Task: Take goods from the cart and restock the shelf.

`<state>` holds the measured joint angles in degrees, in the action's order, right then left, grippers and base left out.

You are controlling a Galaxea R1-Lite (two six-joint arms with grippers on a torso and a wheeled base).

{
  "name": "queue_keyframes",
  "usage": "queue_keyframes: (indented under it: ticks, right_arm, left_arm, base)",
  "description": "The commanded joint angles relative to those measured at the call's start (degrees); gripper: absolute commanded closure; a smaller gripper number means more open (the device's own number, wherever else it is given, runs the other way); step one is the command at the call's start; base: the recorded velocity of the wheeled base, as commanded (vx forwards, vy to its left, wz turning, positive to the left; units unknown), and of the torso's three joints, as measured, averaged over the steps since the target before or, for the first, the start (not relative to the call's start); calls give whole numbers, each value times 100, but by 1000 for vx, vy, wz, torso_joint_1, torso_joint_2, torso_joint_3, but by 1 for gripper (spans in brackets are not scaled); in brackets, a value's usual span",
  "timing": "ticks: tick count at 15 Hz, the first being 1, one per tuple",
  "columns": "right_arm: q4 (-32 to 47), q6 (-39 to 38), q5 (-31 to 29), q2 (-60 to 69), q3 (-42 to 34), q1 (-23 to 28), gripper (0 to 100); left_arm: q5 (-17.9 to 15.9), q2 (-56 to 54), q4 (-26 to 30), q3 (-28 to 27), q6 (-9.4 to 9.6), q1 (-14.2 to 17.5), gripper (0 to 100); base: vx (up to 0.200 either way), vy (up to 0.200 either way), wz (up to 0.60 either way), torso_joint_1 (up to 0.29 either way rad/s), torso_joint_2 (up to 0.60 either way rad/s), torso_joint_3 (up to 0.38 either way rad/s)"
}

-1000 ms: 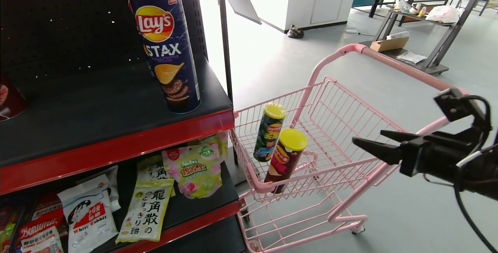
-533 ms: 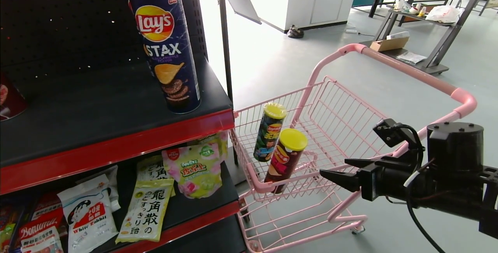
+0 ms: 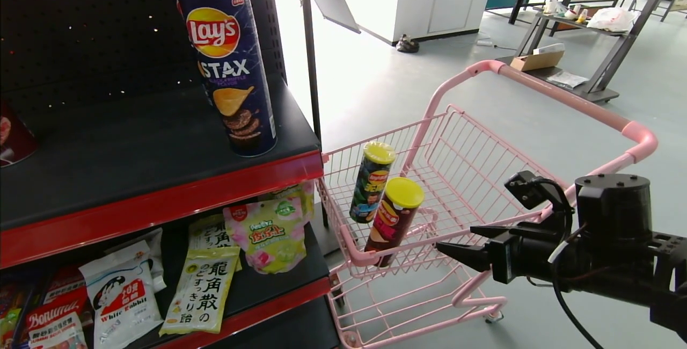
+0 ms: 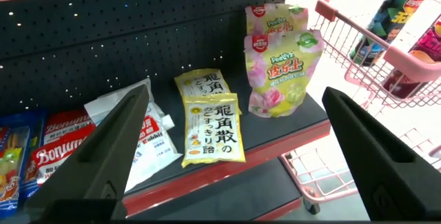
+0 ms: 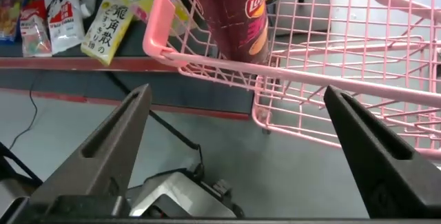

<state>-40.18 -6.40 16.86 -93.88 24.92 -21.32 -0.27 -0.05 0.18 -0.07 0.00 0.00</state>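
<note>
Multi-level shelf (image 3: 161, 198), pink cart (image 3: 536, 87) at its 3 o'clock, tall blue can (image 3: 228, 64) on upper level, two yellow-lidded cans (image 3: 394, 215) leaning in cart's 9 o'clock corner, right gripper (image 3: 460, 238) spread wide at their 4 o'clock, left gripper (image 4: 234, 92) wide before snack bags (image 4: 213, 124).

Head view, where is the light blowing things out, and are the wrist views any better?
Head view: daylight washes out the floor beside the shelf, while the pegboard is dark with pinpricks of light. Left wrist view: the floor past the cart is washed out; the lower shelf is shaded but legible. Right wrist view: even light, the brown can plainly lit.
</note>
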Motion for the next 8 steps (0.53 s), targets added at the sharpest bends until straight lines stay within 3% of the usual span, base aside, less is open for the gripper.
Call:
queue_keyframes:
  ticks: [1, 8]
  right_arm:
    - [-7, 7, 2, -254, 189, -21, 0]
    - [-16, 51, -25, -1308, 1296, -338, 0]
  left_arm:
    - [0, 5, -1, -1, 0, 0, 0]
    - [0, 5, -1, -1, 0, 0, 0]
  base:
    - [0, 0, 0, 0, 0, 0]
    - [0, 0, 0, 0, 0, 0]
